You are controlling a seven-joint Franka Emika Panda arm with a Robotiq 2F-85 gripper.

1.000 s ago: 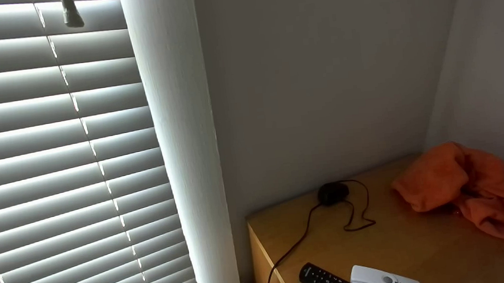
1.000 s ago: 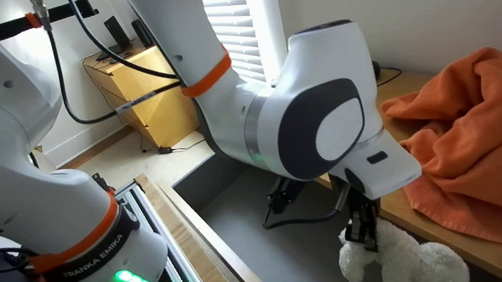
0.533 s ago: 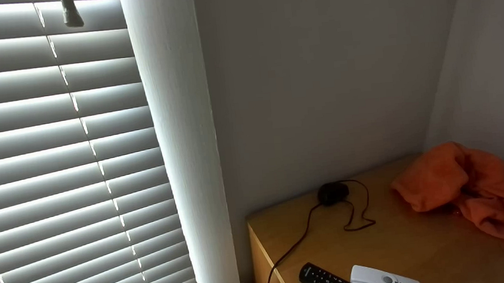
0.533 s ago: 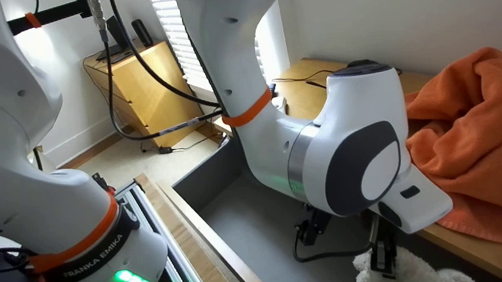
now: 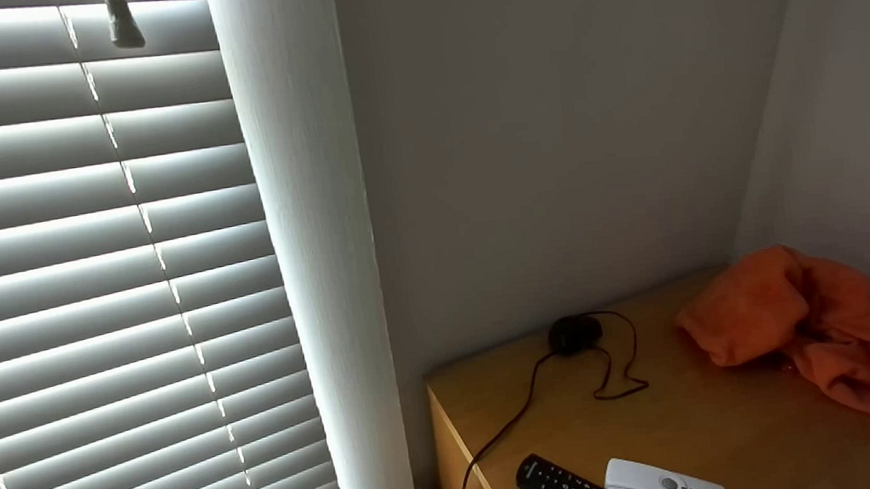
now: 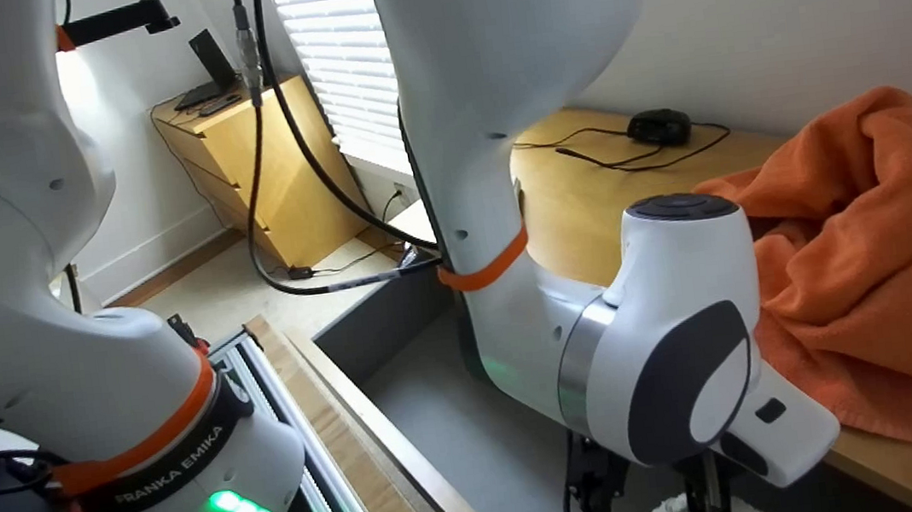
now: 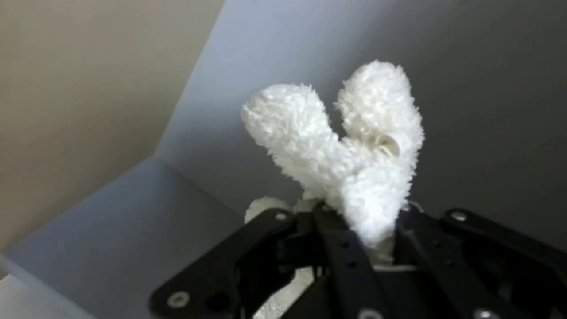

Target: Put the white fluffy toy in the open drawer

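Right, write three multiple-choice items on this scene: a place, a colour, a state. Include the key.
1. Where is the orange cloth?
A. On the floor
B. On the windowsill
C. On the wooden top

2. What colour are the base lights?
A. Green
B. Red
C. Blue

3. The claw is:
A. Wide open
B. Gripping the white toy
C. Closed and bare

1 C: both exterior views show it there. 2 A: they glow green in an exterior view. 3 B: in the wrist view, its jaws pinch the toy.
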